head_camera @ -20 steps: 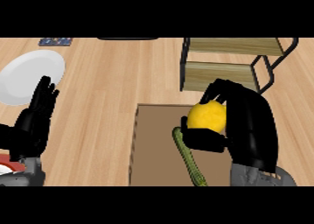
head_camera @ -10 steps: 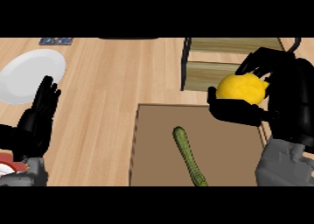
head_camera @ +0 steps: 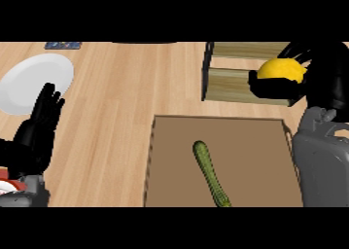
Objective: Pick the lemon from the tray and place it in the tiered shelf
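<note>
The right hand is seen at the view's right, raised above its grey forearm; its black fingers and thumb are curled round the lemon, which is held at the hand's left side; the left hand is shown at the view's left edge, fingers straight and pointed up, nothing held.

A pale wooden counter carries everything. On it lie a brown tray at the lower middle, a white plate at the left, and a tiered shelf at the upper right, just beyond the tray. A small dark item sits at the far edge.
</note>
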`<state>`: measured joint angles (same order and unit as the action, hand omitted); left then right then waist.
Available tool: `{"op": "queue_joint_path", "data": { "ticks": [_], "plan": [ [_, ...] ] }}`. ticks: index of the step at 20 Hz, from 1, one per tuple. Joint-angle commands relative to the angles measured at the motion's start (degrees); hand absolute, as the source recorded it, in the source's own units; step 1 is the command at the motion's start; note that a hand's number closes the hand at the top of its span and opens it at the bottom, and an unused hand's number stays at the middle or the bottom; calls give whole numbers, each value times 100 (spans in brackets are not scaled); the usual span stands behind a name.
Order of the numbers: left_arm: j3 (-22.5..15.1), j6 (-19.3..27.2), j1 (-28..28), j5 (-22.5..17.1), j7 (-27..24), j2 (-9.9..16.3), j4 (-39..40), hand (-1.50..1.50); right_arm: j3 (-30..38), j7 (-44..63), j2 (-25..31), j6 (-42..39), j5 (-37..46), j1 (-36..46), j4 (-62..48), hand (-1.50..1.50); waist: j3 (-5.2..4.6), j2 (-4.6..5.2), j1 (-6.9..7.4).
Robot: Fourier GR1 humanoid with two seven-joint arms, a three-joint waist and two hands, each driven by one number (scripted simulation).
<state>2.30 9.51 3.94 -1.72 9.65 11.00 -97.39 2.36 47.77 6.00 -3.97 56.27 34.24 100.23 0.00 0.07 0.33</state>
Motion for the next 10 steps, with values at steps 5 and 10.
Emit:
{"op": "queue_joint_path", "data": {
  "ticks": [5,10],
  "plan": [
    [-64,-80,-246,88,-33,-135,-174,0,538,-892,184,1169,-119,656,-1802,150,0,0,31],
    [-150,94,128,267,191,-239,-111,0,880,-1845,266,2212,-287,967,-3258,150,3,21,70]
  ]
}}
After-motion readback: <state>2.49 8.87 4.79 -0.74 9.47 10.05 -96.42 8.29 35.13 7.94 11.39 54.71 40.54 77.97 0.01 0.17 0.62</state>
